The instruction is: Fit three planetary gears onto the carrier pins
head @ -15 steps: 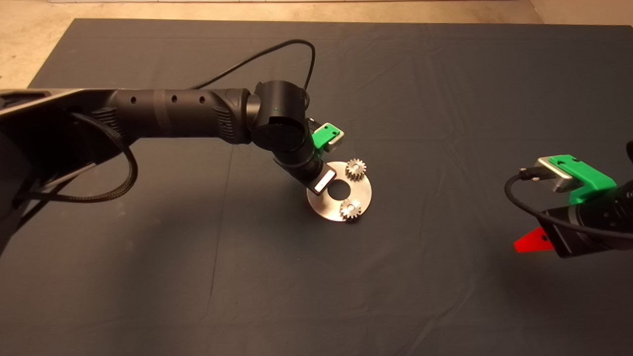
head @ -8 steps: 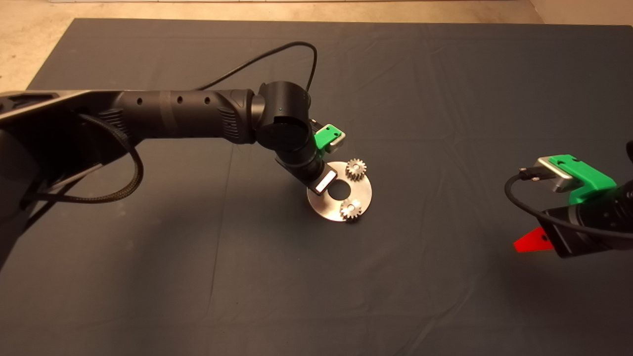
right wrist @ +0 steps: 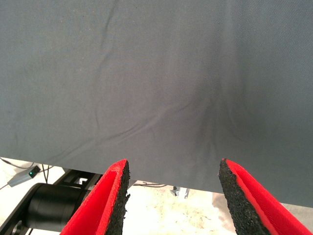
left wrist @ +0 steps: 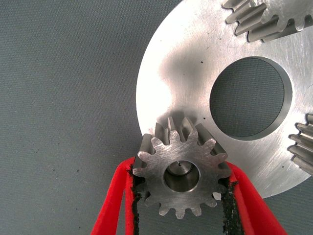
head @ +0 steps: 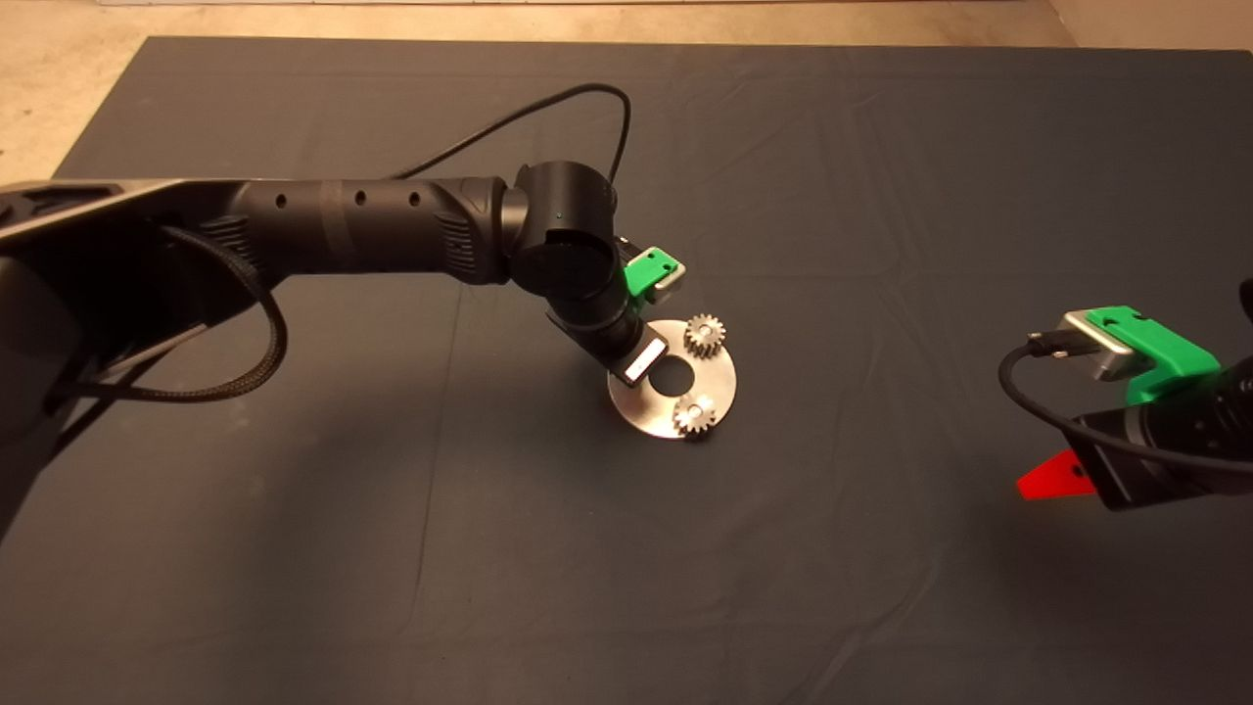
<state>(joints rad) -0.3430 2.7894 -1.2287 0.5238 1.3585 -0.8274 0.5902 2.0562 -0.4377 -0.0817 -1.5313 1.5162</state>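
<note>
**Two gears seated, the third in our left grip over its pin**

Two planetary gears already sit on the carrier disc (head: 719, 377): one (head: 704, 336) at about one o'clock from the centre hole, the other (head: 694, 414) at about five o'clock.

Nearest us, our right gripper (right wrist: 172, 198) waits at the mat's (head: 392, 548) three o'clock edge, fingers spread and holding nothing.

Farther in, our left gripper (left wrist: 178, 196) hangs over the disc's nine o'clock edge, both pads pressed against the teeth of the third gear (left wrist: 181, 172). In the left wrist view a silver face shows through the gear's bore, which we take for the carrier pin (left wrist: 180, 177); bore and pin look close to lined up, axis upright. We cannot tell whether the gear rests on the disc. We judge the coming move a straight drop along that axis, then letting go.
</note>
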